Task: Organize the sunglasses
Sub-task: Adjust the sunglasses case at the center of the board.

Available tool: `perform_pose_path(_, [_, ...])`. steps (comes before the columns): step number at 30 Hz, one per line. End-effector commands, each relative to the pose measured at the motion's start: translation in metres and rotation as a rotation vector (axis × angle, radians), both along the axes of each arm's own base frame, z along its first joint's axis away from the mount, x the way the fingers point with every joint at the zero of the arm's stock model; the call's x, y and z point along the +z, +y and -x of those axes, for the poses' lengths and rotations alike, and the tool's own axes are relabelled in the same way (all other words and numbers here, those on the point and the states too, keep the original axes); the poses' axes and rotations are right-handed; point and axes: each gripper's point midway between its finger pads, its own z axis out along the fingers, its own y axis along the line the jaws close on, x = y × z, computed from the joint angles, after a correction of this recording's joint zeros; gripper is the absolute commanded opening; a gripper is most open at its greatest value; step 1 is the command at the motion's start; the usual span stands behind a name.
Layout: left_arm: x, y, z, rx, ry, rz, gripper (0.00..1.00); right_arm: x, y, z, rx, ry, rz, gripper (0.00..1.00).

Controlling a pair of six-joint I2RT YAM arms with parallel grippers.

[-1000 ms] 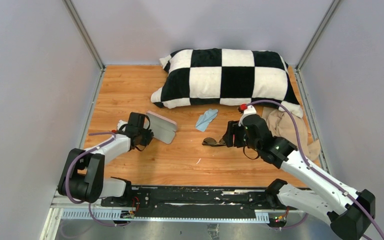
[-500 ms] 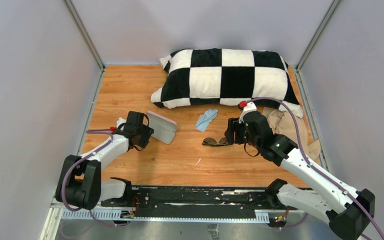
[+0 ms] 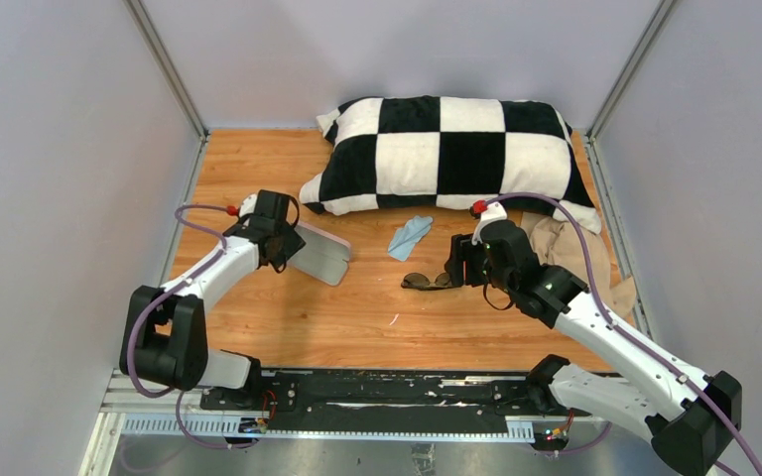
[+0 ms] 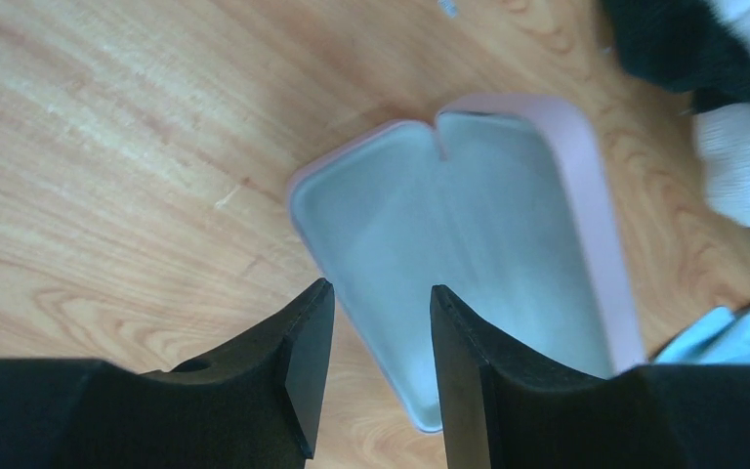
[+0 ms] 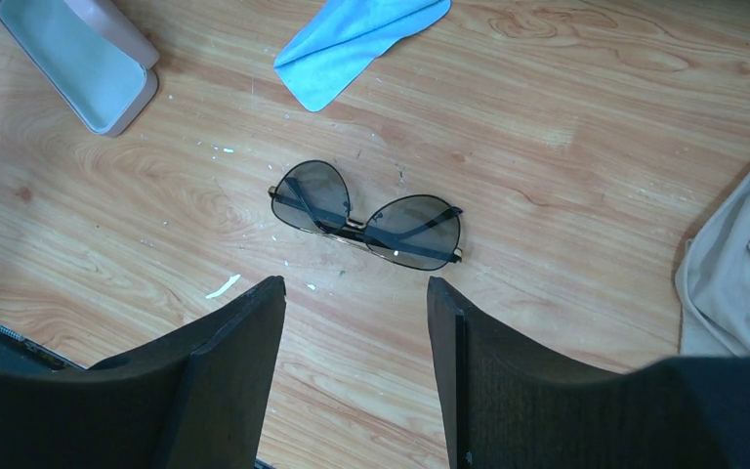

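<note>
On the worktop [image 3: 258,169], near centre, the sunglasses [image 3: 427,282] lie folded and flat, with nothing touching them. I read my right pincer [image 3: 453,270] as open, jaws well apart and empty, hovering just at their 3 o'clock side. My left pincer [image 3: 286,248] is also open, holding nothing, above one end of the open pinkish case [image 3: 319,252], which sits at 9 o'clock from the sunglasses. Blue cloth [image 3: 410,236] at their 11 o'clock; checked pillow [image 3: 451,154] at 12.

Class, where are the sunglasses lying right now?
In the top view, the sunglasses lie on the wooden table, right of centre, free just ahead of the right tool, the blue cloth beyond them.
</note>
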Motion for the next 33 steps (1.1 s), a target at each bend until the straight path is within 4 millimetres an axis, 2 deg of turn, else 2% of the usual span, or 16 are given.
perform_pose_path(1, [-0.016,0.013,0.014,-0.015,0.042,-0.074,0.47,0.003,-0.003,0.0,-0.016,-0.001,-0.017,0.6])
perform_pose_path(5, [-0.017,0.022,0.006,-0.096,0.112,-0.186,0.46,0.005,-0.005,0.002,-0.02,-0.008,-0.023,0.6])
perform_pose_path(8, [-0.024,0.008,0.001,-0.183,0.137,-0.145,0.49,0.004,-0.006,0.002,-0.021,-0.004,-0.017,0.6])
perform_pose_path(10, [-0.032,0.005,0.006,-0.168,0.143,-0.117,0.5,0.004,-0.006,0.002,-0.025,-0.003,-0.018,0.6])
perform_pose_path(12, [-0.041,0.012,0.015,-0.122,0.157,-0.127,0.48,0.004,-0.006,0.001,-0.029,0.0,-0.022,0.6])
perform_pose_path(17, [-0.049,0.017,0.028,-0.074,0.16,-0.123,0.43,0.006,-0.005,0.001,-0.026,-0.004,-0.029,0.6])
perform_pose_path(20, [-0.052,0.015,0.028,-0.062,0.143,-0.105,0.34,0.006,-0.005,0.001,-0.025,-0.007,-0.027,0.6])
perform_pose_path(27, [-0.057,0.014,0.038,0.042,0.144,-0.043,0.0,0.005,-0.006,0.003,-0.024,-0.003,-0.033,0.6])
perform_pose_path(29, [-0.061,0.011,0.044,0.116,0.14,0.014,0.0,0.005,-0.005,0.004,-0.021,-0.001,-0.035,0.6])
perform_pose_path(33, [-0.061,-0.02,0.034,0.201,0.015,0.254,0.0,0.002,-0.003,0.006,-0.007,0.018,-0.029,0.6])
